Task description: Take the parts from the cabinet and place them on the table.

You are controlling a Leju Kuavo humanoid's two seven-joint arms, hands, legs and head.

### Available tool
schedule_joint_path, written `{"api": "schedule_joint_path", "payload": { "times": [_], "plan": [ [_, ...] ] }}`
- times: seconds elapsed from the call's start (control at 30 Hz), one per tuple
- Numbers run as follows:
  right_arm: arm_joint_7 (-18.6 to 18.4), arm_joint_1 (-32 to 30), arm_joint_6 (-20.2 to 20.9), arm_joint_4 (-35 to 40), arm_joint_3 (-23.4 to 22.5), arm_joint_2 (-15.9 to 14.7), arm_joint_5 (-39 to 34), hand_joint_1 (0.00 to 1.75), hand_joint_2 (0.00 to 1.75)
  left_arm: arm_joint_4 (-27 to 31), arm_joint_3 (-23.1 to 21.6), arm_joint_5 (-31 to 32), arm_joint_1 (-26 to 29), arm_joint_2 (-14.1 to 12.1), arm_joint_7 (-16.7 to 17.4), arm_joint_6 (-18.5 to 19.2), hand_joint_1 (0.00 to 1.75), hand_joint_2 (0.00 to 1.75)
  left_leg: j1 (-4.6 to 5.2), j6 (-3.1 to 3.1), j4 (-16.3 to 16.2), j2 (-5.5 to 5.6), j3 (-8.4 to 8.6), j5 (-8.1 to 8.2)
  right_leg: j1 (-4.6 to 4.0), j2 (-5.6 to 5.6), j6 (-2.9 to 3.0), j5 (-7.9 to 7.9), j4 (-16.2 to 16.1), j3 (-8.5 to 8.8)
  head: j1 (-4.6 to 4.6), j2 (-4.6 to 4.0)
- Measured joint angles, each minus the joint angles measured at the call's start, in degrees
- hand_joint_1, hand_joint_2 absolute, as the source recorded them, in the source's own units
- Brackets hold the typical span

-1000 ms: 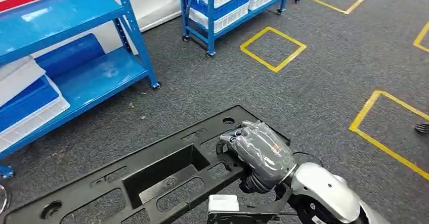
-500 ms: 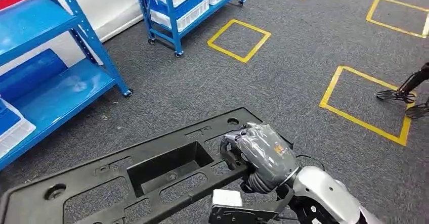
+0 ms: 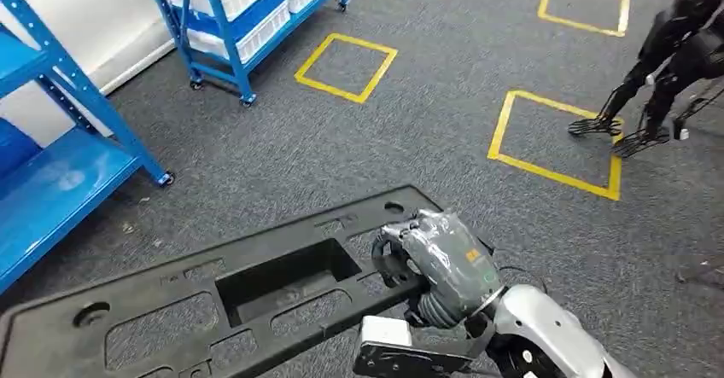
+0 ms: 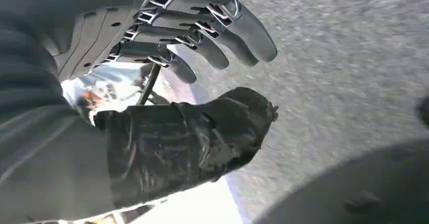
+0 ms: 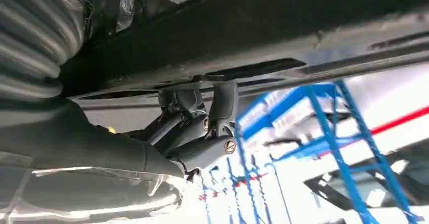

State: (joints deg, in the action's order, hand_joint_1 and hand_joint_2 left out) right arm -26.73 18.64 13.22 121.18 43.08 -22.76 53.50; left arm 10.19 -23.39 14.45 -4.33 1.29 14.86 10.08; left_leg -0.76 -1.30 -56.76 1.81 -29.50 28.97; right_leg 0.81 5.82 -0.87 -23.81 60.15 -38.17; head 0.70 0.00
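The long black part (image 3: pixel 230 297) is carried level over the grey carpet (image 3: pixel 444 130), clamped at its near-right end by the right hand (image 3: pixel 440 258). The left hand (image 4: pixel 202 27) is held with fingers apart, gripping nothing. Beyond the part, the blue cabinet (image 3: pixel 60 165) has slid leftward as the view turned, so the carry toward the table is judged underway.

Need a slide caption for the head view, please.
Right hand grips a long black plastic part above grey carpet marked with yellow squares, blue shelving nearby.
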Motion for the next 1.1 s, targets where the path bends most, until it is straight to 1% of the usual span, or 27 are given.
{"api": "schedule_joint_path", "payload": {
  "times": [0.03,0.07,0.13,0.17,0.2,0.23,0.27,0.3,0.33,0.37,0.47,0.5,0.53,0.57,0.63,0.67,0.7,0.77,0.8,0.83,0.87,0.93,0.97,1.0,1.03,1.07,1.1],
  "plan": [
    [-0.5,-0.1,0.4,0.9,-0.6,-0.9,-1.5,1.75,1.75,0.0,0.0,0.2,0.1,0.1,0.1,-0.2,0.00,1.75,0.05,-0.43,0.3,-0.58,0.05,-0.15,-0.28,-2.95,-0.23,-2.11,2.3,-1.11,0.39,0.00],
    [-0.9,-0.3,0.6,1.6,-1.3,-1.8,-2.9,1.75,1.75,0.0,0.0,0.3,0.3,0.1,0.0,-0.6,0.00,1.75,0.13,-0.57,0.3,-1.41,-0.02,-0.21,-0.23,-4.32,-0.51,-4.69,6.6,-2.93,0.53,0.00],
    [-1.4,-1.6,1.2,3.3,-3.3,-4.4,-5.8,1.75,1.75,0.0,0.0,0.2,0.6,0.1,-0.3,-1.3,0.00,1.75,0.19,-0.58,0.3,-3.01,-0.17,-0.20,-0.01,-5.10,-1.12,-8.26,14.9,-6.36,0.52,0.00],
    [-1.5,-2.2,1.5,3.8,-4.2,-5.5,-6.6,1.75,1.75,0.0,0.0,0.2,0.6,0.0,-0.5,-1.2,0.00,1.75,0.19,-0.56,0.2,-3.84,-0.21,-0.18,0.19,-5.19,-1.40,-8.35,16.4,-6.84,0.52,0.00],
    [-1.5,-2.4,1.9,4.1,-4.9,-6.7,-6.9,1.75,1.75,0.0,0.0,0.3,0.6,0.0,-0.6,-0.9,0.00,1.75,0.19,-0.48,0.2,-4.61,-0.20,-0.12,0.42,-5.30,-1.63,-7.31,15.1,-5.86,0.55,0.00],
    [-1.4,-2.4,2.4,4.3,-5.5,-7.8,-6.8,1.75,1.75,0.0,0.0,0.5,0.5,0.0,-0.7,-0.4,0.00,1.75,0.18,-0.32,0.1,-5.34,-0.20,-0.01,0.62,-5.64,-1.80,-5.60,11.7,-3.77,0.52,0.00],
    [-1.0,-2.3,2.9,4.6,-6.2,-9.0,-6.4,1.75,1.75,0.0,0.0,0.7,0.5,0.0,-0.7,-0.1,0.00,1.75,0.10,-0.03,-0.1,-6.05,-0.17,0.20,0.81,-6.33,-1.95,-3.48,6.5,-0.64,0.52,0.00],
    [-0.5,-2.2,3.4,4.6,-6.9,-10.1,-5.6,1.75,1.75,0.0,0.0,1.0,0.3,0.0,-0.9,0.0,0.00,1.75,0.16,0.33,-0.5,-6.68,-0.06,0.54,0.86,-8.20,-2.08,-1.93,1.5,2.52,0.55,0.00],
    [0.2,-1.7,3.8,4.6,-7.8,-11.4,-4.5,1.75,1.75,0.0,0.0,1.0,0.3,-0.4,-1.1,0.1,0.00,1.75,0.61,0.83,-0.9,-7.14,-0.46,1.03,0.07,-10.07,-1.95,-2.96,-0.5,3.78,0.66,0.00],
    [1.0,-1.6,4.1,4.6,-8.7,-12.5,-2.9,1.75,1.75,0.0,0.0,1.0,0.3,-0.5,-1.2,0.1,0.00,1.75,0.73,0.98,-1.2,-7.73,-0.26,1.23,0.32,-8.96,-0.90,-2.63,-0.5,3.40,0.28,0.00],
    [4.3,-0.5,5.0,3.5,-12.6,-17.1,2.5,1.75,1.75,0.0,0.0,1.1,-0.1,-0.7,-1.6,0.0,0.00,1.75,0.58,1.46,-1.2,-9.28,0.05,1.30,0.00,-7.30,0.06,-2.41,-0.4,2.95,0.22,0.00],
    [5.0,0.0,5.5,3.2,-14.1,-18.7,3.7,1.75,1.75,0.0,0.0,0.9,-0.1,-0.7,-1.6,0.0,0.00,1.75,0.19,1.95,-1.9,-7.11,-0.28,2.23,0.24,-6.91,0.49,-2.23,-0.6,2.98,0.24,0.00],
    [5.6,0.6,5.9,2.8,-15.5,-20.1,4.5,1.75,1.75,0.0,0.0,0.4,-0.1,-0.7,-1.6,-0.1,0.00,1.75,0.15,1.93,-4.0,-4.54,-1.20,3.88,0.29,-6.51,0.84,-2.17,-0.6,2.91,0.11,0.00],
    [5.9,1.1,6.3,2.5,-16.6,-21.2,5.4,1.75,1.75,0.0,0.0,0.2,0.1,-0.7,-1.7,-0.1,0.00,1.75,0.16,1.88,-8.2,-3.16,-3.17,6.24,0.23,-6.02,1.13,-2.09,-0.6,2.78,0.00,0.00],
    [6.4,1.3,6.8,2.0,-18.3,-22.9,6.1,1.75,1.75,0.0,0.0,-0.2,0.2,-0.7,-1.6,-0.1,0.00,1.75,0.18,1.72,-17.1,-2.37,-7.60,9.63,-0.07,-4.88,1.30,-2.02,-0.6,2.60,0.02,0.00],
    [6.5,1.3,6.9,1.7,-18.9,-23.6,6.7,1.75,1.75,0.0,0.0,-0.2,0.3,-0.7,-1.5,-0.1,0.00,1.75,0.18,1.56,-19.3,-2.36,-8.89,9.69,-0.22,-4.19,1.36,-1.99,-0.6,2.56,0.00,0.00],
    [6.7,1.3,7.2,1.5,-19.4,-24.2,7.4,1.75,1.75,0.0,0.0,-0.2,0.4,-0.7,-1.4,0.0,0.00,1.75,0.22,1.31,-18.8,-2.33,-8.91,8.32,-0.30,-3.44,1.36,-1.99,-0.6,2.58,0.02,0.00],
    [6.8,1.4,7.8,1.3,-20.3,-25.2,9.5,1.75,1.75,0.0,0.0,0.0,0.4,-0.7,-0.7,0.6,0.00,1.75,0.44,0.54,-10.8,-1.40,-5.66,2.66,-0.31,-1.90,1.34,-1.97,-0.6,2.78,0.04,0.00],
    [6.8,1.4,8.0,1.2,-20.7,-25.4,10.3,1.75,1.75,0.0,0.0,0.4,0.4,-0.7,-0.4,0.7,0.00,1.75,0.52,0.16,-6.1,0.27,-3.66,0.10,-0.21,-1.30,1.33,-1.97,-0.6,2.87,0.00,0.00],
    [6.8,1.4,8.1,1.2,-21.1,-25.5,10.9,1.75,1.75,0.0,0.0,0.4,0.4,-0.8,-0.3,0.7,0.00,1.75,0.58,-0.15,-3.9,3.43,-2.74,0.12,-0.06,-0.75,1.17,-1.88,-0.6,2.71,0.11,0.00],
    [6.8,1.7,8.2,1.0,-21.4,-25.6,11.2,1.75,1.75,0.0,0.0,0.5,0.5,-0.8,-0.2,0.8,0.00,1.75,0.53,-0.05,-2.6,3.48,-2.17,0.14,-0.09,0.09,0.86,-1.74,-0.4,2.31,0.20,0.00],
    [6.6,1.4,8.1,0.9,-21.9,-25.7,11.5,1.75,1.75,0.0,0.0,0.7,0.1,-0.8,-0.1,0.8,0.00,1.75,0.93,0.12,-2.1,2.25,-2.00,0.60,0.53,1.32,-0.11,-1.10,-0.7,1.62,0.00,0.00],
    [6.6,0.9,8.0,0.9,-22.3,-25.8,11.5,1.75,1.75,0.0,0.0,0.8,0.0,-0.8,-0.1,0.6,0.00,1.75,1.03,-0.14,-1.6,1.51,-1.83,0.35,0.58,2.06,-0.54,-0.85,-0.9,1.60,-0.13,0.00],
    [6.6,0.4,7.9,0.9,-22.8,-26.0,11.6,1.75,1.75,0.0,0.0,0.9,0.1,-0.7,-0.1,0.5,0.00,1.75,0.11,-0.61,-0.5,0.52,-1.44,-0.35,0.54,1.80,-0.63,-1.12,-0.6,1.36,-0.04,0.00],
    [6.6,-0.2,7.7,0.9,-23.4,-26.2,11.6,1.75,1.75,0.0,0.0,1.0,0.1,-0.7,-0.1,0.4,0.00,1.75,0.44,-0.82,0.0,-0.11,-1.12,-0.57,0.16,-1.68,-0.71,-2.22,0.6,0.63,0.11,0.00],
    [6.6,-0.5,7.4,0.8,-23.9,-26.2,11.6,1.75,1.75,0.0,0.0,1.0,0.1,-0.7,-0.1,0.2,0.00,1.75,0.53,-1.26,0.1,-0.76,-1.09,-0.70,0.12,-3.71,-0.99,-4.24,3.5,-0.68,0.29,0.00],
    [6.6,-1.1,7.2,0.8,-24.5,-26.2,11.7,1.75,1.75,0.0,0.0,1.1,0.2,-0.7,-0.1,0.2,0.00,1.75,0.67,-1.33,0.1,-1.49,-1.16,-0.68,0.31,-4.54,-1.32,-6.41,7.9,-2.65,0.42,0.00]
  ]
}}
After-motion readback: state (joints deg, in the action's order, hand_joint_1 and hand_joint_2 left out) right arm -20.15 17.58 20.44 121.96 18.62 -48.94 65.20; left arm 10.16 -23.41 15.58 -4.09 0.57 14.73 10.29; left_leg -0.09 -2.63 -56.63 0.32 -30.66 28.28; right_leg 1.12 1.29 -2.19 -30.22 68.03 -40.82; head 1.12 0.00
